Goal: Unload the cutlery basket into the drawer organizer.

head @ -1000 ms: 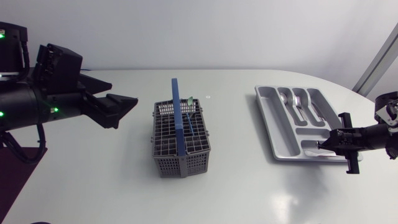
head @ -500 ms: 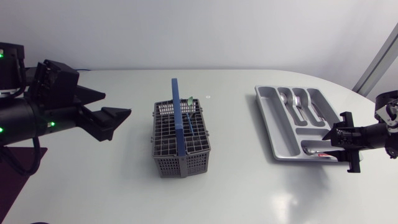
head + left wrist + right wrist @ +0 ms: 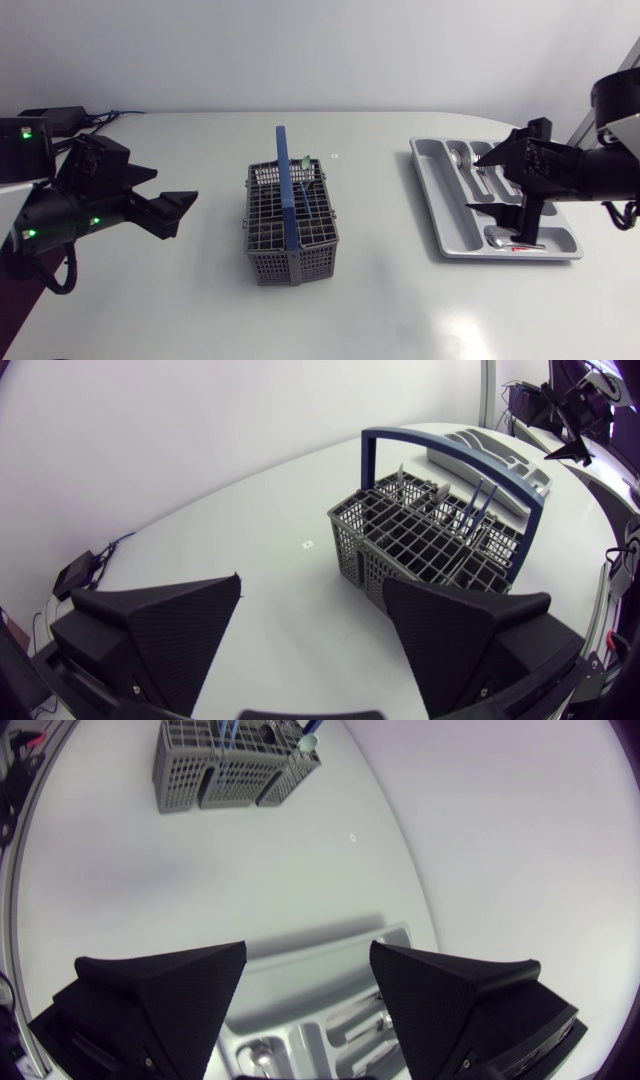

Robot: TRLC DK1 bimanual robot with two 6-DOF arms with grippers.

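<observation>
My left gripper (image 3: 177, 185), fingers spread and empty, is nearer. The grey lattice cutlery basket with the blue handle (image 3: 268, 215) lies at its 3 o'clock, long axis 12 to 6. My right gripper (image 3: 498, 198), spread too, hangs over the silver compartmented drawer organizer (image 3: 445, 215).

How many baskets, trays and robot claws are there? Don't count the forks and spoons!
Cutlery basket: 1
Drawer organizer: 1
Grippers: 2, the left gripper and the right gripper
Total: 4
</observation>
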